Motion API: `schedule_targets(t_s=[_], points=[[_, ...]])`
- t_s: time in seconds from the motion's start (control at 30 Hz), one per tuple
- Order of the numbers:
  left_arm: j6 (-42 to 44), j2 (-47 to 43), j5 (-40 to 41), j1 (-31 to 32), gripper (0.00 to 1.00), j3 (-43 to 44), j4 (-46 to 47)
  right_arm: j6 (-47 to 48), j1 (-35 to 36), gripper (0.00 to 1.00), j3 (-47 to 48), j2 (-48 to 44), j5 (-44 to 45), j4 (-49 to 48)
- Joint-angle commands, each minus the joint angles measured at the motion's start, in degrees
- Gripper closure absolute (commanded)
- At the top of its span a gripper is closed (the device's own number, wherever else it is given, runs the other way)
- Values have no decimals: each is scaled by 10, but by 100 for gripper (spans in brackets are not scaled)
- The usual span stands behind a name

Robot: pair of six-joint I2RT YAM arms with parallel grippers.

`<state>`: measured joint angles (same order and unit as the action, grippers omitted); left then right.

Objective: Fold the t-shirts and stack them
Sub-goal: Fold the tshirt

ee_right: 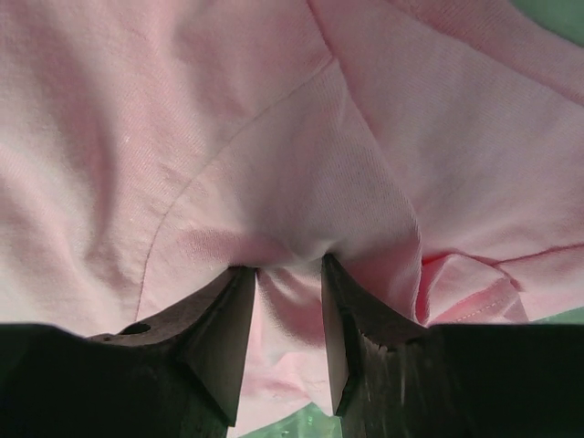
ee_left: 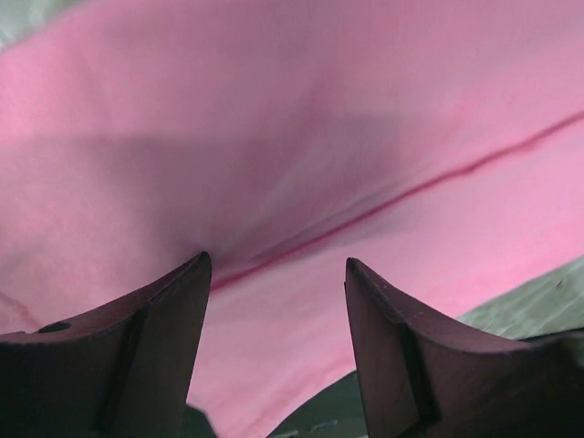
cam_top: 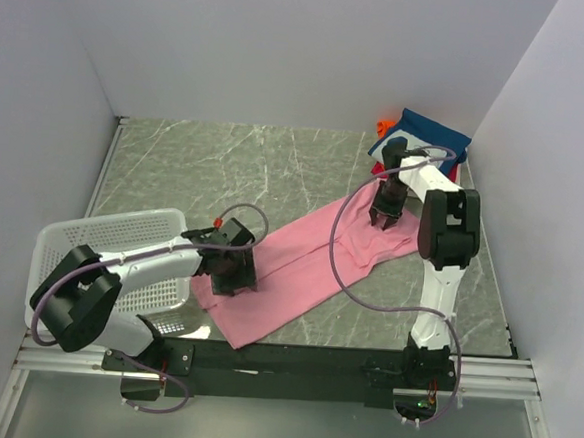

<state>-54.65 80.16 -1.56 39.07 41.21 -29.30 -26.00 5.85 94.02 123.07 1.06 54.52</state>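
Observation:
A plain pink t-shirt [cam_top: 299, 265] lies spread in a long diagonal band across the table, from the near left to the far right. Over its near-left end, my left gripper [cam_top: 234, 278] points down; in the left wrist view it [ee_left: 276, 265] is open, with flat pink cloth [ee_left: 274, 119] and a seam beneath its tips. At the far-right end, my right gripper [cam_top: 384, 219] is down on the shirt. The right wrist view has it [ee_right: 285, 269] part open on a puckered fold of the pink cloth [ee_right: 274, 137]. Folded t-shirts [cam_top: 428, 138], navy on top with red and orange edges, are stacked at the back right.
A white mesh basket [cam_top: 120, 242] stands at the near left, beside the left arm. The marbled green tabletop [cam_top: 226, 164] is enclosed by white walls on three sides. The right arm's cable loops over the shirt's near-right part.

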Motion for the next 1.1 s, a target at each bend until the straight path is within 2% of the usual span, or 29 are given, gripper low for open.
schedule_targets(t_s=[0.0, 0.43, 0.63, 1.07], points=[[-55, -26, 14, 33, 34, -9, -47, 15, 14, 58, 46, 38, -2, -12], [-133, 34, 14, 189, 33, 45, -117, 44, 72, 58, 223, 132, 5, 60], [-112, 63, -9, 228, 33, 67, -84, 37, 98, 58, 302, 172, -9, 84], [-95, 89, -73, 282, 34, 84, 2, 12, 155, 58, 388, 228, -59, 94]])
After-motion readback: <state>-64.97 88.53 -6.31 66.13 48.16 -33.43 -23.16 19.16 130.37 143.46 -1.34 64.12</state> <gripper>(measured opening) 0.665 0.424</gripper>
